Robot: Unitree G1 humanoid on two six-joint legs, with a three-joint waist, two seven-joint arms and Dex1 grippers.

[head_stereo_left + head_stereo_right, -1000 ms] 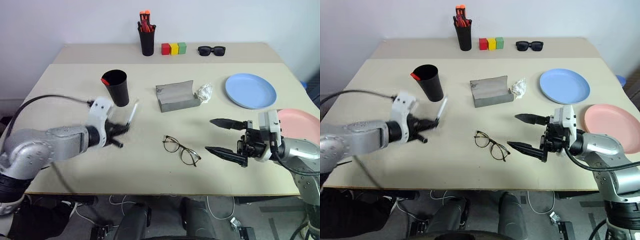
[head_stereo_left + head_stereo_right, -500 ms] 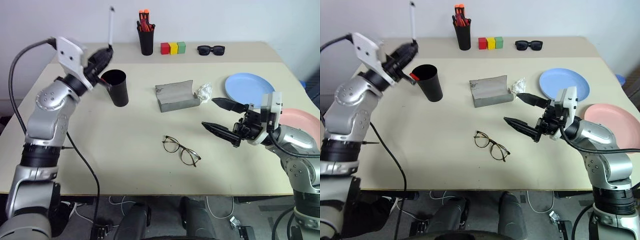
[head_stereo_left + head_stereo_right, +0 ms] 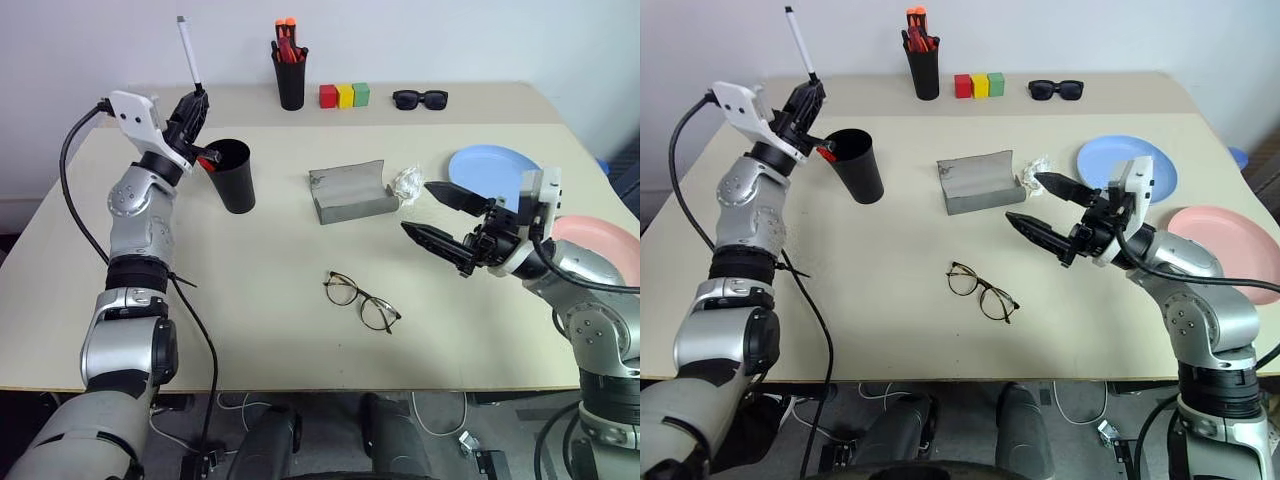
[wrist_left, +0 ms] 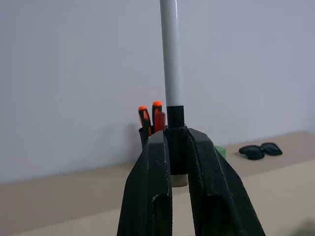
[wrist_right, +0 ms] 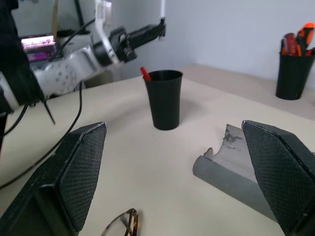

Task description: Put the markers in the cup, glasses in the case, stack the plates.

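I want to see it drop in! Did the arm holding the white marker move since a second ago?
Yes. The left gripper, shut on the white marker, rose from low on the table's near side to just above the black cup's rim.

We see a plain, pale wall (image 3: 480,40) behind the furniture, evenly lit and without markings. In front of it stand two beige tables pushed together: a narrow back table (image 3: 500,100) against the wall and a wider front table (image 3: 270,330) nearer to us, with a straight seam between them. The tabletops are matte and catch soft, diffuse light with only faint shadows. Below the front edge we see a dark floor (image 3: 470,420) with loose cables (image 3: 440,425) lying on it. In the right wrist view, a monitor (image 5: 37,44) glows pink in the far corner.
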